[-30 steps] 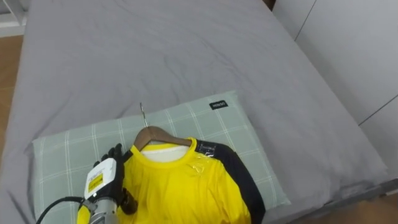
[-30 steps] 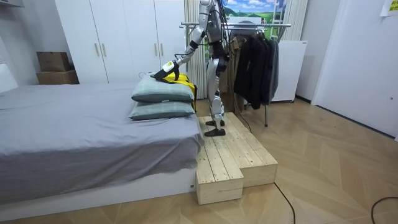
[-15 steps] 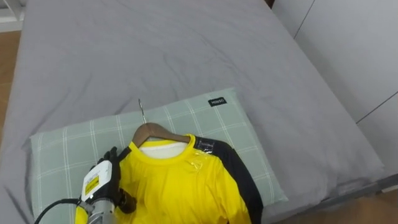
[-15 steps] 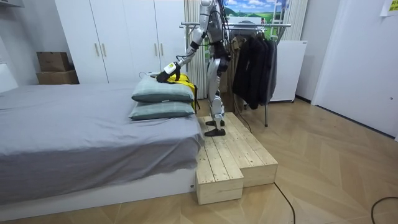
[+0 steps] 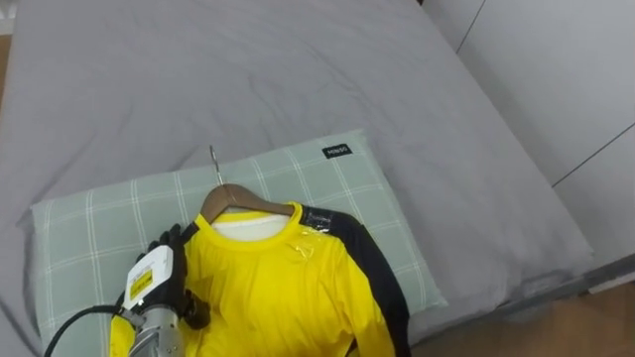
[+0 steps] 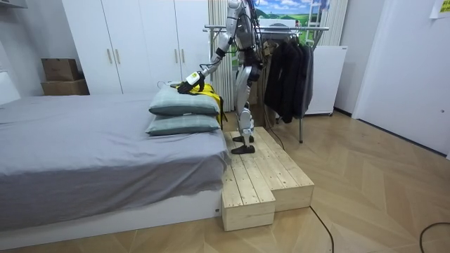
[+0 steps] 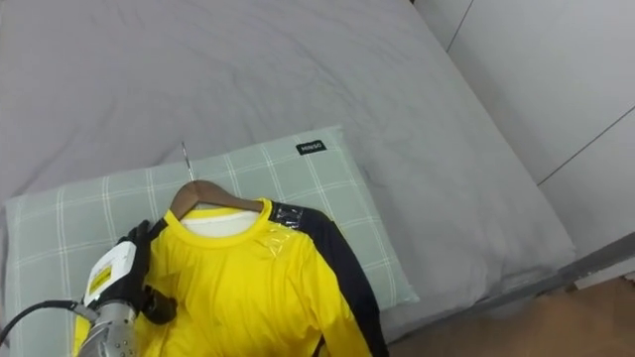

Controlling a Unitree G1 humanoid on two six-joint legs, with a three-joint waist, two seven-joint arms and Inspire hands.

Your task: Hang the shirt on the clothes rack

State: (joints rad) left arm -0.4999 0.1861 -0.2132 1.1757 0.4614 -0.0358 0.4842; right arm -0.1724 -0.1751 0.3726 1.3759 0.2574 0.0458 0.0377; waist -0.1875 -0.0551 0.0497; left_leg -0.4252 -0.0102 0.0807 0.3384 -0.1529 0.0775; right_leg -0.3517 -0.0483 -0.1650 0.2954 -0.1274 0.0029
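A yellow shirt (image 5: 268,288) with dark sleeves lies on a wooden hanger (image 5: 233,196), whose metal hook (image 5: 215,164) points up the bed. Both rest on a green checked pillow (image 5: 99,228). My left hand (image 5: 154,283) sits at the shirt's left shoulder, with its fingers stretched out along the edge and its thumb on the yellow cloth. In the room view I stand on a wooden platform (image 6: 264,176) beside the bed, and my left hand (image 6: 190,79) reaches out over the stacked pillows (image 6: 184,105).
The grey bed (image 5: 298,89) stretches away beyond the pillow, and its edge drops off at the right. Behind me stands a clothes rack (image 6: 288,28) with dark jackets (image 6: 288,77). White wardrobes (image 6: 133,42) and cardboard boxes (image 6: 60,74) line the far wall.
The whole eye picture has shifted a little up and left, so the camera moved. My left hand stays at the shirt's shoulder, and the shirt and hanger lie as before.
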